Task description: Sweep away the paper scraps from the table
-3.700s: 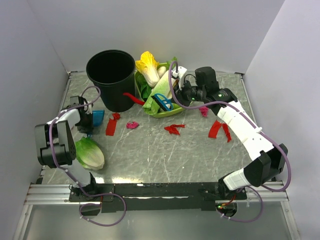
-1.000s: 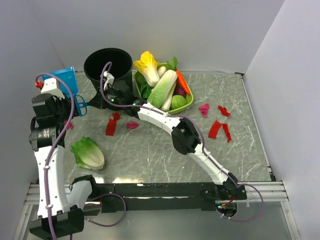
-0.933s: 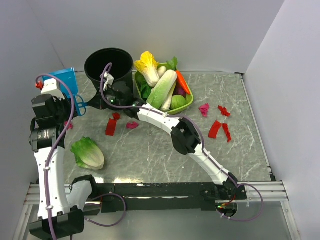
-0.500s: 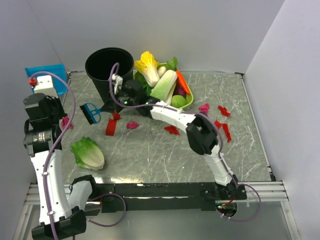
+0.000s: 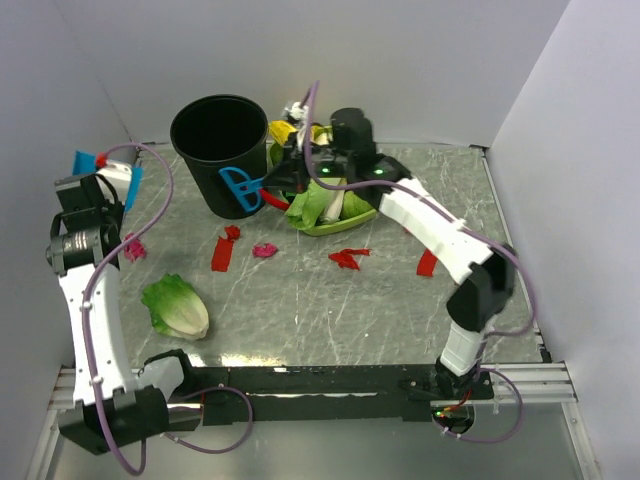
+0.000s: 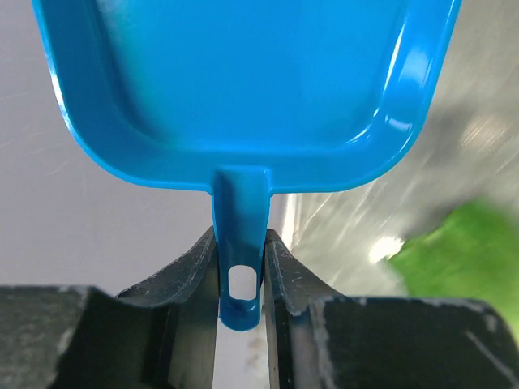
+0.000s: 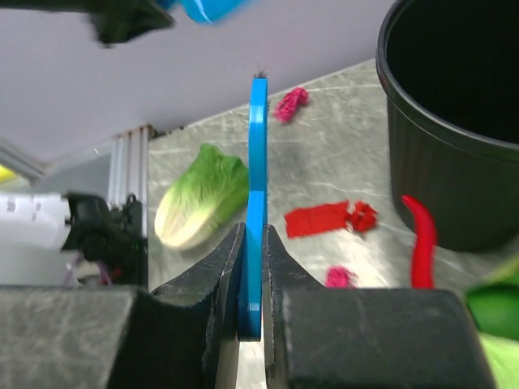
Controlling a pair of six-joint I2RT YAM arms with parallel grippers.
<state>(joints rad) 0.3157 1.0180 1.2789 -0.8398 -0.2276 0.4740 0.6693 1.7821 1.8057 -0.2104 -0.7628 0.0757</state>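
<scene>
Blue dustpan (image 6: 243, 89) is clamped by its handle in the left gripper (image 6: 241, 271), held high by the left wall, well off the table (image 5: 300, 310). Right gripper (image 7: 253, 271) is clenched on the blue brush (image 5: 240, 190), which sits in front of the black bucket (image 5: 222, 150), off the surface as far as I can tell.

Nothing looks swept yet, all the paper scraps are on the table:
- red strip (image 5: 222, 250) and pink wad (image 5: 264, 250) just in front of the bucket
- red bits (image 5: 347, 258) mid-table
- another red strip (image 5: 428, 262) further right
- one pink wad (image 5: 132, 249) near the left arm, beyond the lettuce (image 5: 177, 307)

Suggest:
- Pan down first, lip flat on the table beside the left red strip, mouth facing right.
- Land the brush beyond the right-hand strip and drag left in one low pass, gathering as it goes.
- Stay clear of the green tray (image 5: 335, 230) and the red chili (image 7: 422, 235) by the bucket.
- Light pressure and slow. Paper this thin probably flicks away if hit fast.
</scene>
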